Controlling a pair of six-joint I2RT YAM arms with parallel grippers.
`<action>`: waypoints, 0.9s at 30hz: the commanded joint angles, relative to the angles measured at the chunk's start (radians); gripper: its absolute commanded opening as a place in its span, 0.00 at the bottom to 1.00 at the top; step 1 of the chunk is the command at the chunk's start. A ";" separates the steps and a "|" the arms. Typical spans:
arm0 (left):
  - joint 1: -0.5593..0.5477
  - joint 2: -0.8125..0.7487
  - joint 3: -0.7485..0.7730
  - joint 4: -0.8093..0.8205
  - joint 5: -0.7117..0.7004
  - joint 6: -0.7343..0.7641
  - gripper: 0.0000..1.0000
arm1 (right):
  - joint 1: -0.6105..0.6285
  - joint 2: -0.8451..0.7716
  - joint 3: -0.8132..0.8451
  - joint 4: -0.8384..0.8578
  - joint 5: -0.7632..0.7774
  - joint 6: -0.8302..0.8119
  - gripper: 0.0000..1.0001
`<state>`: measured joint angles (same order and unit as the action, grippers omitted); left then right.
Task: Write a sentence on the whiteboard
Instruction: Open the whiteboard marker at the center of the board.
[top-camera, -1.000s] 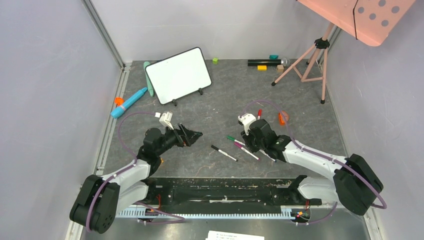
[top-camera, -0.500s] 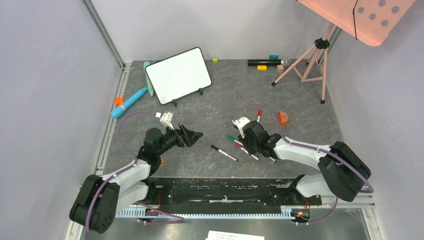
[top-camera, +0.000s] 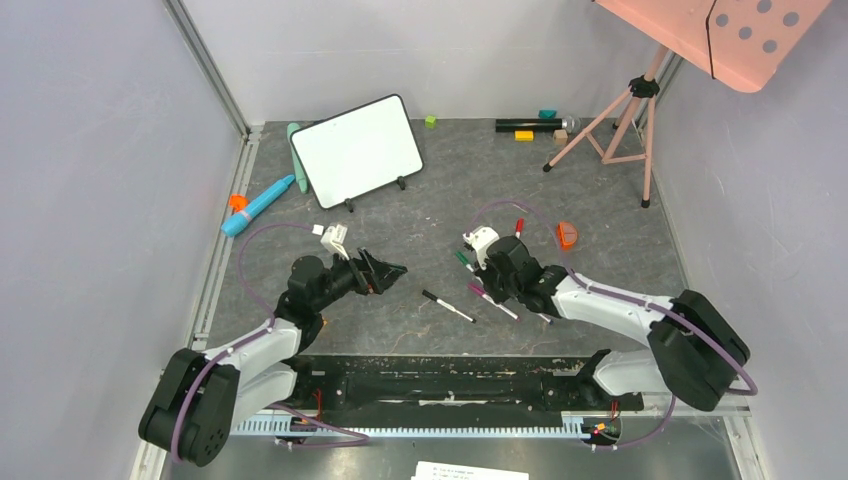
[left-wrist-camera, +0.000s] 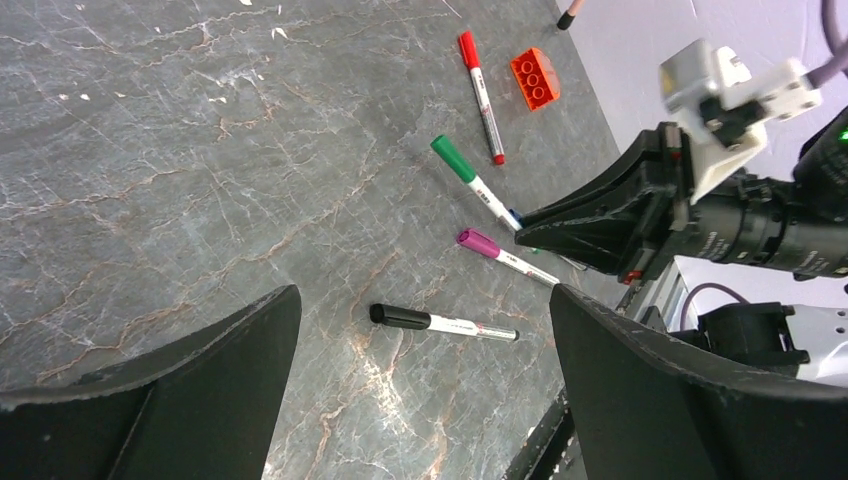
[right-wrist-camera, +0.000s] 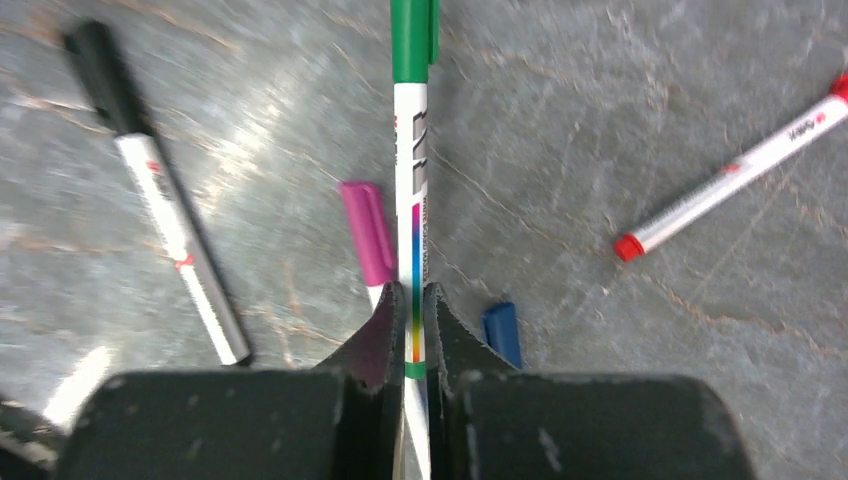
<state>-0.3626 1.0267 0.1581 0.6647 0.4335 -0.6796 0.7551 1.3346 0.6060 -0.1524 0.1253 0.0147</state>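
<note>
The whiteboard (top-camera: 357, 150) stands tilted on its little feet at the back left, and its face is blank: no sentence shows on it. My right gripper (right-wrist-camera: 409, 300) is shut on the white barrel of a green-capped marker (right-wrist-camera: 411, 150), cap pointing away from the wrist. In the top view that marker (top-camera: 463, 259) sticks out from the right gripper (top-camera: 480, 272) at the table's middle. My left gripper (left-wrist-camera: 420, 300) hangs open and holds nothing, to the left of a black-capped marker (left-wrist-camera: 440, 322).
A magenta marker (right-wrist-camera: 368, 230), a blue cap (right-wrist-camera: 502, 330) and a red marker (right-wrist-camera: 730, 180) lie around the right gripper. An orange brick (top-camera: 566, 235) sits to its right. A tripod (top-camera: 625, 110) with a pink dotted panel (top-camera: 740, 35) stands back right. A blue cylinder (top-camera: 258, 205) lies left.
My right gripper has slid left and shut on the green marker, whose cap end has shifted a little toward the back. The left arm has not moved.
</note>
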 joint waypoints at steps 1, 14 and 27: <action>-0.005 0.015 0.043 0.056 0.040 0.004 1.00 | 0.003 -0.081 0.041 0.094 -0.172 0.025 0.00; -0.006 0.175 -0.009 0.403 0.056 -0.276 0.71 | 0.084 -0.106 0.022 0.325 -0.395 0.155 0.00; -0.006 0.244 -0.002 0.524 0.139 -0.337 0.57 | 0.147 -0.039 0.068 0.344 -0.392 0.156 0.00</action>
<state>-0.3626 1.2583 0.1535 1.1076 0.5312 -0.9798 0.8890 1.2926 0.6262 0.1356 -0.2577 0.1642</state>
